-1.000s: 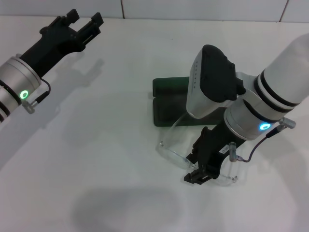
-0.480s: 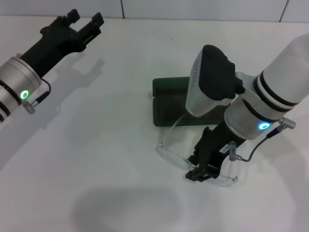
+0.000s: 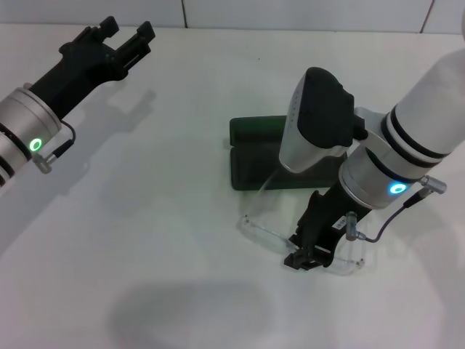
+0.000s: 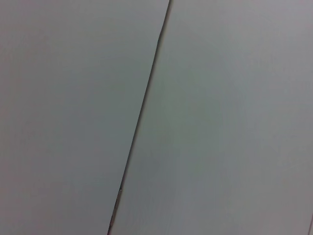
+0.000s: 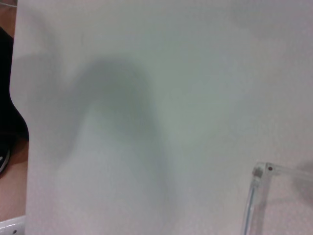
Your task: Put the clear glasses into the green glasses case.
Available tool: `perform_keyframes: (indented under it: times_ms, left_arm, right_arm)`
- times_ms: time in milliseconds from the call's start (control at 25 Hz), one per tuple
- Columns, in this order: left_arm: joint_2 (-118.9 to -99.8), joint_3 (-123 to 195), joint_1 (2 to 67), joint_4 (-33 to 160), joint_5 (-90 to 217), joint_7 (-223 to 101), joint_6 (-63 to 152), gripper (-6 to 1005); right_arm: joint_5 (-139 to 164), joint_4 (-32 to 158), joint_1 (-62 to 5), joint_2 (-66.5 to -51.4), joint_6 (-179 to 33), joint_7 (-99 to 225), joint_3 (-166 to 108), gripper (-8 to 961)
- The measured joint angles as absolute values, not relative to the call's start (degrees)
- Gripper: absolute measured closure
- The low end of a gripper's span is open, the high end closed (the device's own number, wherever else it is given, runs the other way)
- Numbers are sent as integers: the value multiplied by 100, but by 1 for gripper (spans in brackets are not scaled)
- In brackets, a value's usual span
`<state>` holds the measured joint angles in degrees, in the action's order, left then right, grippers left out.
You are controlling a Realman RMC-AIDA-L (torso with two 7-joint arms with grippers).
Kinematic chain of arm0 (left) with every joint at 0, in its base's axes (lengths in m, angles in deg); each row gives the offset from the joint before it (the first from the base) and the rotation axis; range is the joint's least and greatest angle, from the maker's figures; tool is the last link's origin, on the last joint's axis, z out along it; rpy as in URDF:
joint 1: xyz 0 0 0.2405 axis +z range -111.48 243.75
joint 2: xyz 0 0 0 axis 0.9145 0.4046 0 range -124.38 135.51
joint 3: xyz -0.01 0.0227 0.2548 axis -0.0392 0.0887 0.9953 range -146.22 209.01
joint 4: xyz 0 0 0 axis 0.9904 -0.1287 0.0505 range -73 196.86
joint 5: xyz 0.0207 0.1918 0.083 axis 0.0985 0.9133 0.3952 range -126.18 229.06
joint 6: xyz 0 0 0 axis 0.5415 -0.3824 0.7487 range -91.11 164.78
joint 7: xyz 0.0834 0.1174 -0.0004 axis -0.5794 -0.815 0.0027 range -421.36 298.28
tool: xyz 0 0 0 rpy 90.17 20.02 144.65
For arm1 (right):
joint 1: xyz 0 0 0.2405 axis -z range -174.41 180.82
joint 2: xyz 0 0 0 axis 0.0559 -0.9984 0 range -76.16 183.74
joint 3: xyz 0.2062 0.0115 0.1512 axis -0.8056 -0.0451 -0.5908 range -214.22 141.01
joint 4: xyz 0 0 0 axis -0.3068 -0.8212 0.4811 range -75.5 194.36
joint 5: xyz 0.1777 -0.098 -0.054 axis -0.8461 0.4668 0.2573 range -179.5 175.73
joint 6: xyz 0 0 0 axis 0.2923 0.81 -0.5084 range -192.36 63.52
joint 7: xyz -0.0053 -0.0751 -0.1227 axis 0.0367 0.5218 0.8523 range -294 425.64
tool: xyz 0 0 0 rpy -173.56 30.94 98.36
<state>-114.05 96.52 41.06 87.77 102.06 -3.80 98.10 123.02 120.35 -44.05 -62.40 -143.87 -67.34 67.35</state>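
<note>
Glasses (image 3: pixel 270 234) lie on the white worktop (image 3: pixel 167 218), just in front of the green case (image 3: pixel 251 156), on the side nearer the robot. One clear arm reaches back toward the case; the front lens runs across below the right arm. The case sits open near the middle of the worktop, its far half raised, and part of it is hidden behind the right wrist housing. Right end effector (image 3: pixel 304 254) is down at the front of the glasses, its dark fingers drawing close together about the frame near the middle of the lens; the fingers are still part open, not yet pinching the clear plastic. The right wrist view shows bare worktop, a shadow, and one hinge corner of the glasses (image 5: pixel 259 196). Left end effector (image 3: pixel 127 33) hangs above the far left corner of the worktop, well apart from the case, fingers spread and holding nothing. The left wrist view shows a plain pale surface with one dark seam.
</note>
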Motion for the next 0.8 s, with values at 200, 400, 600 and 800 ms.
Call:
perform_keyframes:
  times_ms: [200, 400, 600, 800]
  left_arm:
    - [-11405, 9652, 4109, 8777, 10206, -380, 9810, 243]
    - [-11405, 9652, 4117, 8792, 10200, -380, 9816, 245]
    - [-11409, 9611, 4162, 8784, 10155, -444, 9961, 246]
    - [-11443, 9626, 4308, 8702, 9813, -904, 10284, 248]
  right_arm:
    - [12296, 11891, -4490, -6240, -14393, -6740, 6737, 702]
    - [12297, 11954, -4486, -6235, -14461, -6742, 6657, 727]
    - [12291, 12090, -4414, -6216, -14676, -6678, 6288, 787]
    - [12239, 12404, -4174, -6205, -15028, -6454, 5638, 816]
